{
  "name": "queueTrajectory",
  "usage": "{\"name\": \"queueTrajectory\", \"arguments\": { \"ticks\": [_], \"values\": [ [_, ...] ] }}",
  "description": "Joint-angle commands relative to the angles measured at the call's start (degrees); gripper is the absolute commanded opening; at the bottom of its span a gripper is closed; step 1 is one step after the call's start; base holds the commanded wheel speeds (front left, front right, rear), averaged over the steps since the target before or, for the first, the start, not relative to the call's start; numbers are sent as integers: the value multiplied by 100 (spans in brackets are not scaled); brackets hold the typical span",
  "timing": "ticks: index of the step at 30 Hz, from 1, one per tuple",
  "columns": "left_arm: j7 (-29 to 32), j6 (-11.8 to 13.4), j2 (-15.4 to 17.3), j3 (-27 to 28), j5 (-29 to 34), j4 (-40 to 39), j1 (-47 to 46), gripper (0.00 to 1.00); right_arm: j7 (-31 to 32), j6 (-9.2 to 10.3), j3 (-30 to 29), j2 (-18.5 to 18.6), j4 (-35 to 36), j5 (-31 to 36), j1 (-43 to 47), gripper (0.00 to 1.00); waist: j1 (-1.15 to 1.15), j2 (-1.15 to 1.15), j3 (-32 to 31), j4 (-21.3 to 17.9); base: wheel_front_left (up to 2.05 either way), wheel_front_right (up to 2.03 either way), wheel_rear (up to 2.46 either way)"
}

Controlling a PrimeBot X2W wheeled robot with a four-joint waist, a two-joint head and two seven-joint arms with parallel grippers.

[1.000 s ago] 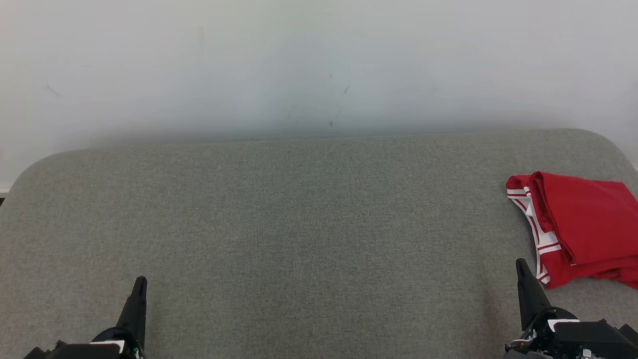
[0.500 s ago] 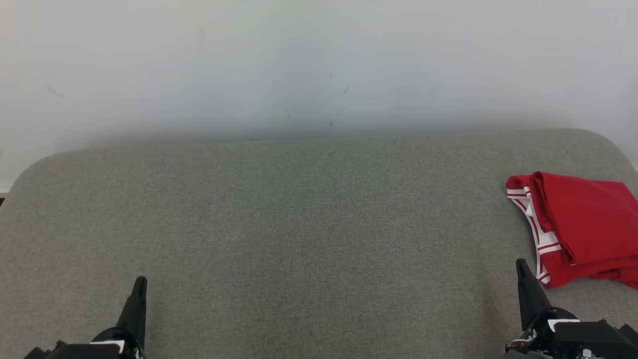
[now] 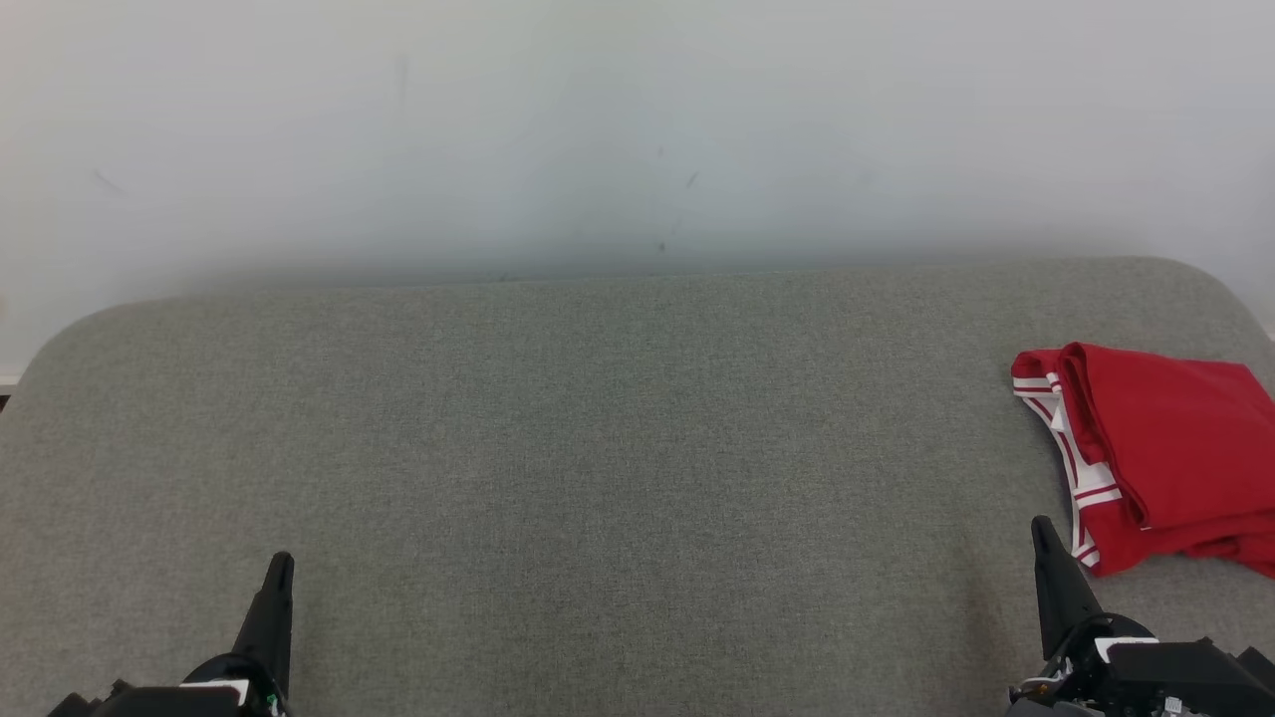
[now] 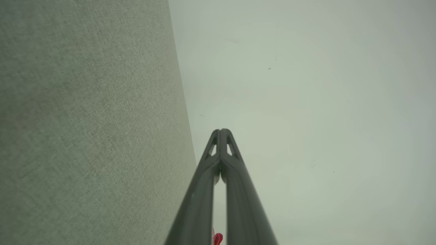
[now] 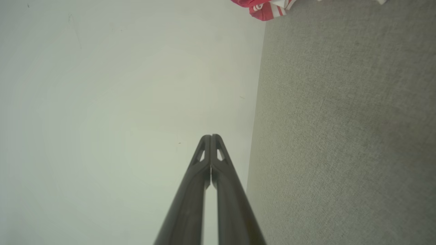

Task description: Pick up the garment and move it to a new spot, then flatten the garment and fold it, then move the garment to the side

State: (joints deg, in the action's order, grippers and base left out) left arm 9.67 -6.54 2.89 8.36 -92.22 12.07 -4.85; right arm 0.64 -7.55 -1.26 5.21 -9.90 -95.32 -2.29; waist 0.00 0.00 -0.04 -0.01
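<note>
The garment [image 3: 1160,448] is red with white-striped trim and lies folded at the far right of the grey fabric surface [image 3: 618,448]. A corner of it shows at the top of the right wrist view as red and white cloth [image 5: 269,8], and a speck of red [image 4: 218,238] peeks between the fingers in the left wrist view. My right gripper [image 3: 1041,528] rests low at the right, just left of the garment's near corner, shut and empty, tips together [image 5: 211,136]. My left gripper [image 3: 282,563] rests at the lower left, far from the garment, shut and empty [image 4: 221,131].
A pale wall [image 3: 637,129] rises right behind the grey surface. The surface has rounded far corners [image 3: 70,339] and drops off at the left and right.
</note>
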Motion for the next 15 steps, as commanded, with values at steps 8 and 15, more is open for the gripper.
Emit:
{"name": "queueTrajectory", "arguments": {
  "ticks": [8, 15],
  "values": [
    [15, -15, -10, 20, -23, -1, -60, 0, -5, 12, 15, 36, 10, -51, -7, 0, 0, 0, 0, 0, 0, 0, 0],
    [15, -15, -10, 20, -23, -1, -60, 0, -10, 12, 21, 41, 11, -39, -6, 0, 0, 0, 0, 0, 0, 0, 0]
  ]
}}
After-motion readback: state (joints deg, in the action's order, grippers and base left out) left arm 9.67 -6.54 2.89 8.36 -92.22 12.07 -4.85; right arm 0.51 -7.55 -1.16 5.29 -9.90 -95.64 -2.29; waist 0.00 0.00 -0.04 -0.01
